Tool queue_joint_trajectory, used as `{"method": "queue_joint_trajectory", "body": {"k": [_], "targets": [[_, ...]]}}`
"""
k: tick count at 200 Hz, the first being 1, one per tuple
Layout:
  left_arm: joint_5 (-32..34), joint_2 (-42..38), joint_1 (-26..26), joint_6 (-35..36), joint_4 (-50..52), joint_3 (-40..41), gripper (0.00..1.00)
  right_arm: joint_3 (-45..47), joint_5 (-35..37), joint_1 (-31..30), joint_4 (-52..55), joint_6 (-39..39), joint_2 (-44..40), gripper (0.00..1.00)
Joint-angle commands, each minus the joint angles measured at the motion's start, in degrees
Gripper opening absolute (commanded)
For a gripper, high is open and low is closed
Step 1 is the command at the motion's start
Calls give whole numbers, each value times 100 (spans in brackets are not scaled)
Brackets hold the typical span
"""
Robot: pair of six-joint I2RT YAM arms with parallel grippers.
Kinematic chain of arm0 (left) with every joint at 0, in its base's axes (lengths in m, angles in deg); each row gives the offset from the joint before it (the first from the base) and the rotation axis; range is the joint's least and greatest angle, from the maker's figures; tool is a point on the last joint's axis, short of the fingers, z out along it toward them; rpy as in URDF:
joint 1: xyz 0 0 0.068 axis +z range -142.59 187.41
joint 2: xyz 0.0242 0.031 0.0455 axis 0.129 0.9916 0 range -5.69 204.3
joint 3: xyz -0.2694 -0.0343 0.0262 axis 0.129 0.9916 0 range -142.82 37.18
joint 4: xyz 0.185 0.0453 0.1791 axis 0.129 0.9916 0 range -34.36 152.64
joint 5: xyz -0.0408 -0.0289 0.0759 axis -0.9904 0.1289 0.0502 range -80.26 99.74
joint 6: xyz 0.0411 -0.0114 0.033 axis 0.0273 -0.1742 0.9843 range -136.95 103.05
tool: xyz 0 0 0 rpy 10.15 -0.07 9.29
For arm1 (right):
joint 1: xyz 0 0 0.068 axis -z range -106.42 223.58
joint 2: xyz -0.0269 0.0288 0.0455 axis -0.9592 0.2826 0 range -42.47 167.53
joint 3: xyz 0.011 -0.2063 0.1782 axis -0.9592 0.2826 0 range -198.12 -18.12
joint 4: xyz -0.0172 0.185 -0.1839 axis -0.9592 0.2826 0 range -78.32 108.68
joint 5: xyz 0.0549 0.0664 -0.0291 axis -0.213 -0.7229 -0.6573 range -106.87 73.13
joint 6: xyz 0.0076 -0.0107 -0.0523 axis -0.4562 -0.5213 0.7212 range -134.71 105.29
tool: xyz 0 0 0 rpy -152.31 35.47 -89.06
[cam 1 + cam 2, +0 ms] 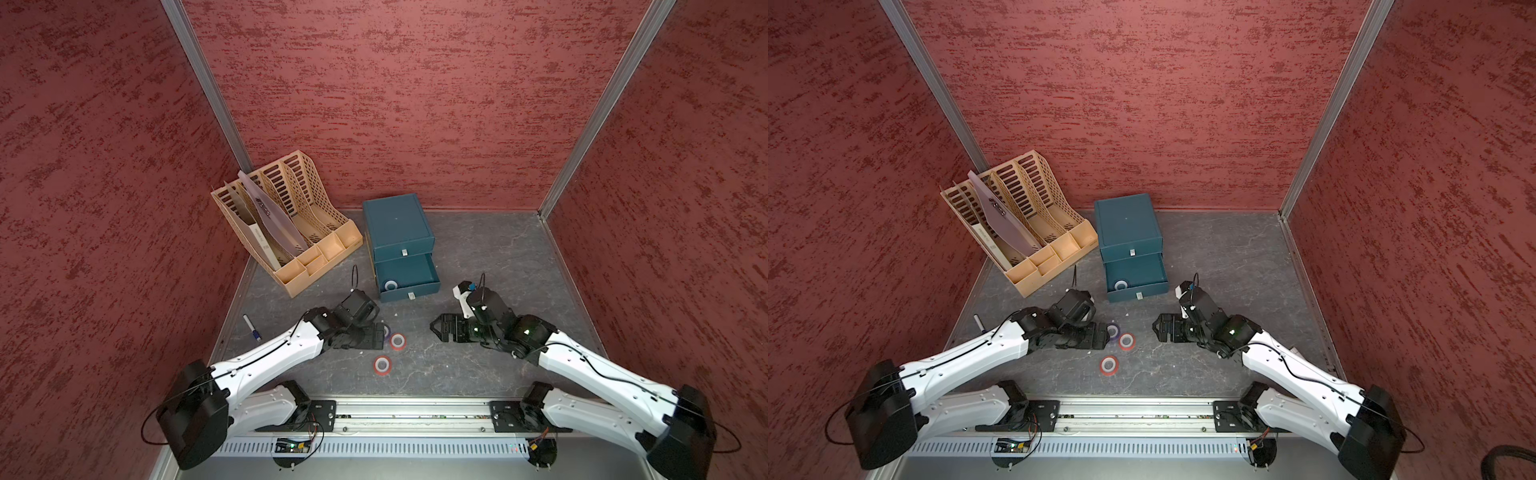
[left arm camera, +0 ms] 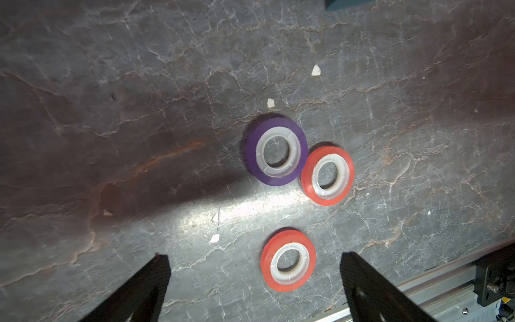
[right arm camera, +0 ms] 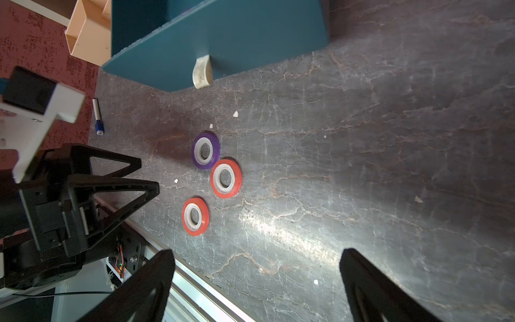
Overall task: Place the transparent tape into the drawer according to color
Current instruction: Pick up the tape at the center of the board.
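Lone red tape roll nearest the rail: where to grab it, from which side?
Pinch across the outer rim of the lone red roll from straight above: it lies flat, hole up, apart from the purple roll and other red roll.

**Grey veined tabletop and its load**

A dark grey tabletop carried a teal drawer unit near its back edge. A beige file organiser stood just beside the unit. In front of the unit, a purple tape roll touched a red tape roll. A second red roll lay farther out, apart. A marker lay well off to the unit's front left.
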Motion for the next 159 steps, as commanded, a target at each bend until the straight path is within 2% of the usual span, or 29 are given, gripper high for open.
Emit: {"method": "queue_joint_trajectory", "body": {"k": [1, 61, 97, 159], "targets": [[-168, 247, 133, -109, -635, 109, 100, 31, 85, 85, 25, 5, -91, 98], [-129, 974, 543, 135, -668, -208, 100, 30, 129, 118, 102, 5, -145, 98], [-50, 1417, 554, 363, -553, -463, 100, 13, 122, 156, 113, 22, -136, 99], [233, 1743, 494, 461, -377, -618, 100, 9, 98, 218, 151, 40, -136, 99]]}}
